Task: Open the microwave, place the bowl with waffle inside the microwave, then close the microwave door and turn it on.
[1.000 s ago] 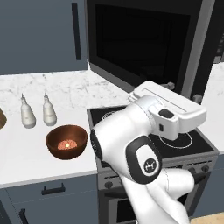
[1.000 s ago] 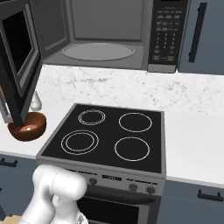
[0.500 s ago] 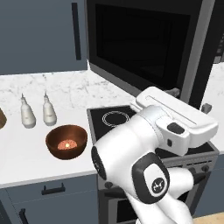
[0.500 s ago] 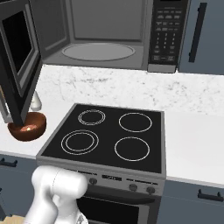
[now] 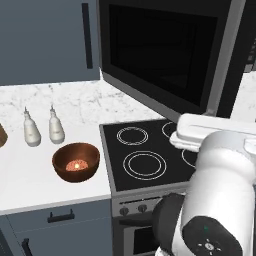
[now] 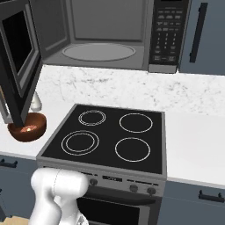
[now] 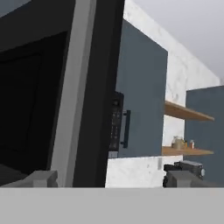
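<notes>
The microwave (image 6: 101,35) stands open, showing its grey cavity and glass turntable (image 6: 99,51), with the keypad (image 6: 166,33) on its right edge. The microwave door (image 5: 165,55) is swung out to the left over the stove; the door (image 6: 17,61) partly hides the bowl. The reddish-brown bowl (image 5: 76,161) sits on the white counter left of the stovetop, with the small orange waffle (image 5: 76,164) at its centre. In the hand view my gripper (image 7: 109,181) is open with nothing between its fingertips (image 7: 41,178), facing the door's outer edge (image 7: 87,87) and the keypad (image 7: 115,127). The bowl (image 6: 27,126) lies far from the gripper.
A black stovetop (image 6: 107,136) with white ring burners lies below the microwave. Two white bottles (image 5: 31,130) stand behind the bowl. A blue-grey cabinet with a dark bar handle (image 6: 197,33) is right of the microwave. Wooden shelves (image 7: 188,113) hang further right.
My arm has swung to the right and towards the cameras, uncovering more of the stovetop in the left base view. The bowl and the open door have not moved.
</notes>
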You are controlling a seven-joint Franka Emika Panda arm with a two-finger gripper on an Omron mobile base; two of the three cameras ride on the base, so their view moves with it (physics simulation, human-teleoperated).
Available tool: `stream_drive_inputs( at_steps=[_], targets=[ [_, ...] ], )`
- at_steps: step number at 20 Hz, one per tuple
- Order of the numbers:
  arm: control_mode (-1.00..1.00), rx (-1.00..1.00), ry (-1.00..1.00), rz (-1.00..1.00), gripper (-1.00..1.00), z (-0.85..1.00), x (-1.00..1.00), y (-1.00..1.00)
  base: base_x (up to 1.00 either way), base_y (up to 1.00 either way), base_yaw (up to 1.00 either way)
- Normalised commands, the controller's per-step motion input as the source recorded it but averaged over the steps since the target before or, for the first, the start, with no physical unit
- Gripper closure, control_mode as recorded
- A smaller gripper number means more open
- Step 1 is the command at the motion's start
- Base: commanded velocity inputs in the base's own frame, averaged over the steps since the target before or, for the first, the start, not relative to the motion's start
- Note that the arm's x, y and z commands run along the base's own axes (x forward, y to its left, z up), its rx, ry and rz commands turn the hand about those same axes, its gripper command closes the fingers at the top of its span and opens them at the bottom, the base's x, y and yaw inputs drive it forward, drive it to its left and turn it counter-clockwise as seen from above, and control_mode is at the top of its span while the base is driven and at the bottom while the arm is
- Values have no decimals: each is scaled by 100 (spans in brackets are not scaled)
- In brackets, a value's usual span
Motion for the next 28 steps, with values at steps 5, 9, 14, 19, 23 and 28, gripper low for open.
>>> stream_drive_inputs(
  at_steps=[5,9,14,19,23,28],
  targets=[
    [-100,2,24,83,-100,-19,-1,-3,0,0,0],
    [-100,11,23,77,-100,-17,2,-9,0,0,0],
    [-100,25,14,62,-100,-1,38,-34,0,0,0],
    [-100,28,12,57,-100,-7,63,-41,0,0,0],
    [-100,24,10,54,-100,-31,90,-44,0,0,0],
    [-100,17,12,48,-100,-40,100,-19,0,0,0]
  ],
)
